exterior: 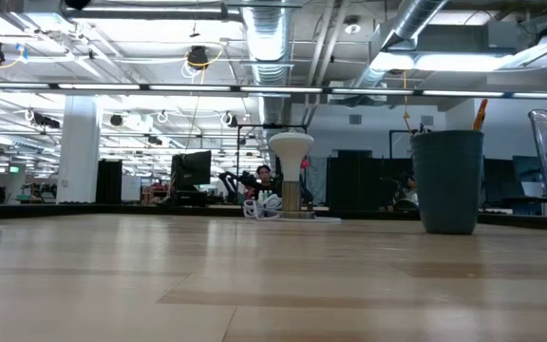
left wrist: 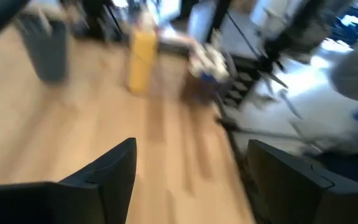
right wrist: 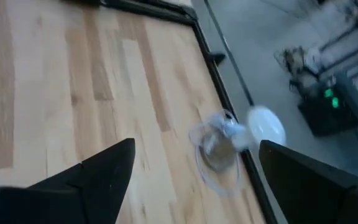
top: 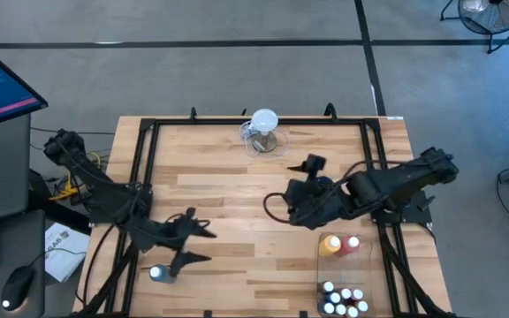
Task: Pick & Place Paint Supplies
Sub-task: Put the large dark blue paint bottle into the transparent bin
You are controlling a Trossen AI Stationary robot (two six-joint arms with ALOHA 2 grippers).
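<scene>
The high view showed the whole worktop [top: 237, 221] and both arms. The left gripper [top: 203, 244] stood over bare wood at the near left, its fingers [top: 203, 231] spread apart and grasping nothing. The right gripper [top: 306, 177] hung over the middle right, fingers released and empty.

Only the high view gave the count of paint supplies. One yellow squeeze bottle [top: 330, 245] and one pink-red squeeze bottle [top: 352, 245] stood side by side in a clear tray [top: 371, 274], well to the side of the right fingers. In front of them in the same tray sat a cluster of small white-capped bottles [top: 345, 300], about seven, partly cut by the picture edge. One grey cup [top: 159, 274] stood just beside the left fingers. One lamp with a round white bulb stood at the far edge, ahead of the right fingers.

The low view showed neither gripper. It showed the lamp [exterior: 289, 177] far off and one dark cup [exterior: 447, 180] with a brush handle [exterior: 480, 114] standing in it.

The left wrist view, blurred, showed the yellow bottle [left wrist: 143, 55] and a dark cup [left wrist: 47, 46] well ahead of its spread fingers [left wrist: 107, 171]. The right wrist view showed the lamp [right wrist: 219, 146] between and beyond its parted fingers [right wrist: 107, 165].
</scene>
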